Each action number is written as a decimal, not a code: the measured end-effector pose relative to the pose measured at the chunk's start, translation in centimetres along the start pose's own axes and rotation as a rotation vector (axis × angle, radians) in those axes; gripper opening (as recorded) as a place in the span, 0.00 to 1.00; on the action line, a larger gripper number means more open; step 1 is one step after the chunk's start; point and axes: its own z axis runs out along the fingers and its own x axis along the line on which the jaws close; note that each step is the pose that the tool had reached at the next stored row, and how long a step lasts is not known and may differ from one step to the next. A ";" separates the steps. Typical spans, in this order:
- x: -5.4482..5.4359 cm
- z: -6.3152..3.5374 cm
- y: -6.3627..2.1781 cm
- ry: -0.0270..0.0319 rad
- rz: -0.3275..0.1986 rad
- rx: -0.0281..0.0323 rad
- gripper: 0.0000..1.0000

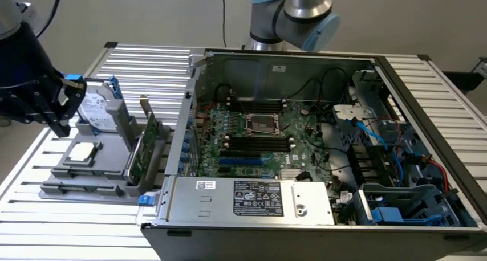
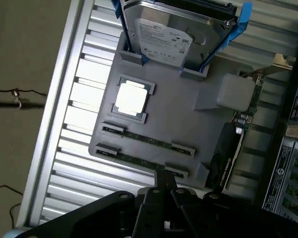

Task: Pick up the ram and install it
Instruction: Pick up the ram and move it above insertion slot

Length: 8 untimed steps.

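The jaws (image 2: 164, 182) are clenched tight and are holding nothing. In the wrist view they are pointing down at the grey tray (image 2: 188, 124), close to one end of the ram (image 2: 134, 159). They are not touching it, as far as one can tell.

The ram is lying in small clips on the tray. It is a long, thin green stick. A second ram (image 2: 149, 140) is lying just beside it, side by side. Past the two sticks a square chip (image 2: 131, 97) is sitting in its own holder. Beyond that a drive (image 2: 164, 37) with blue rails is standing up. A tall green card (image 2: 253, 99) is standing at the side of the tray nearest the computer.

In the exterior view the tray is sitting on the bench (image 1: 145, 61), toward that view's left. The open computer (image 1: 304, 61) is lying toward its right, well apart from the ram. The black slots (image 1: 259, 141) in the middle of its board look empty.

The arm seems to be doing the very first step, which is reaching for the ram. Nothing is lifted and nothing is put in yet.

To take the ram, the jaws would likely have to spread apart first. They would have to line up with the stick's two flat sides and come straight down. The second ram is so near that a crooked move could bump it.
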 end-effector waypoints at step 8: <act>0.0 0.26 -0.01 0.0050 -0.145 0.0022 0.11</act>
